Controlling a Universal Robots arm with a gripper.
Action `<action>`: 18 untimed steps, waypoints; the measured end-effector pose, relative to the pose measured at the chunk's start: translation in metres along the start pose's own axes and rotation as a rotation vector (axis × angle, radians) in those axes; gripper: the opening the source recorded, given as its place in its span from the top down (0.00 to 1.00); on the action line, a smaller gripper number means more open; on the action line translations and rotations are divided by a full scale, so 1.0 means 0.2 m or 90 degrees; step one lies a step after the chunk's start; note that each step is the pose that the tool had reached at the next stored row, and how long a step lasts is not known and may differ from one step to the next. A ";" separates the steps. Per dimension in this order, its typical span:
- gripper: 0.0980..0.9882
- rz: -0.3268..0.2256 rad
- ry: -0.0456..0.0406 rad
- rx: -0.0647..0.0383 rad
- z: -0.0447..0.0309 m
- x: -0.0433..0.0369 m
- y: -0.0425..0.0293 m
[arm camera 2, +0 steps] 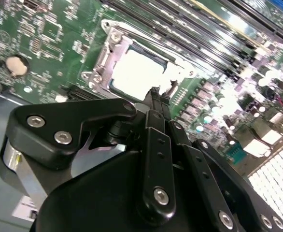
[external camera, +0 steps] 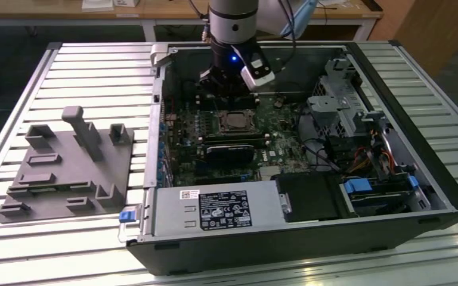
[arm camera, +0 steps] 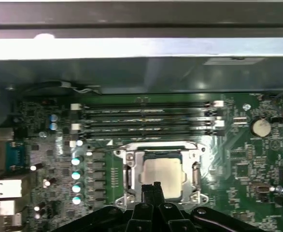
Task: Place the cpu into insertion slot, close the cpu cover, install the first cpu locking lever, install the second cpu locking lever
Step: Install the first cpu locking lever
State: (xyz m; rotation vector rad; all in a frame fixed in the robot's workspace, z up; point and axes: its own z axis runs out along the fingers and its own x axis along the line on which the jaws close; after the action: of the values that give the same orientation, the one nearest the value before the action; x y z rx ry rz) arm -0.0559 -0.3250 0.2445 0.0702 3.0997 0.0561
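With the cpu [arm camera: 163, 171] seated under the cpu cover [arm camera: 130, 174], the gripper [arm camera: 153, 186], fingers pinched together and empty, should be pressed steadily at the cover's edge.

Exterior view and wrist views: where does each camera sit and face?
Exterior view: off the arm, looking down into the open black computer case; arm, black gripper show.
First wrist view: on the arm, facing the green motherboard past the gripper.
Second wrist view: same, close behind the gripper.
All share the square silvery cpu.
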 end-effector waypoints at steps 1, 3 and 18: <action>0.99 0.000 -0.0002 0.000 -0.001 0.013 -0.001; 0.99 0.000 -0.0006 0.000 -0.002 0.040 -0.002; 0.99 0.000 -0.0032 0.000 -0.008 0.197 -0.009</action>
State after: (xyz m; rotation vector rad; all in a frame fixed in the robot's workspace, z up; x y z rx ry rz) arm -0.0955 -0.3250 0.2444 0.0700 3.0947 0.0563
